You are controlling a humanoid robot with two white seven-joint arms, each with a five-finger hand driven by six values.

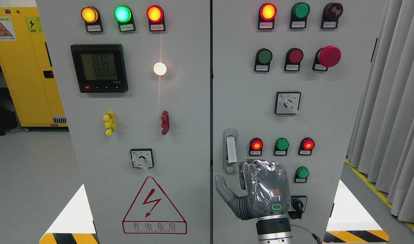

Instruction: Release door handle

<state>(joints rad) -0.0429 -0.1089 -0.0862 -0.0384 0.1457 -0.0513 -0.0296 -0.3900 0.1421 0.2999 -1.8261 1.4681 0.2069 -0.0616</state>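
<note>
Item 1, nearest: right robot hand [261, 189], rising from the bottom edge right of the middle on a silver wrist, back of the hand facing the camera. It is wearing a clear plastic wrap over grey casing, with a green ring light glowing near the wrist. The thumb is sticking out to the left; the fingers are pointing up and curling away at the top, so whether they are spread or pressed together cannot be told. The robot hand is gripping nothing.

Item 2: door handle [230, 150], a silver upright lever with a keyhole at its lower end, sitting on the right cabinet door [329, 128] close to the centre seam. It is standing just above and left of the robot hand, apart from it.

Item 3: right door fittings. A black key switch [299, 205] is peeking out right of the wrist. Above the hand, two glowing red lamps are flanking a green button, with another green button below them. Higher up are sitting a rotary selector [287, 103], a large red mushroom button [329, 56] and a lit red lamp in the top row.

Item 4: left cabinet door [186, 135], carrying a digital meter [99, 68], amber, green and red lamps, a bright white lamp, yellow and red toggles, a selector switch and a red triangular warning sign [154, 206].

Item 5, farthest: yellow cabinet [24, 67] standing at the left; grey curtains [393, 118] hanging at the right.
</note>
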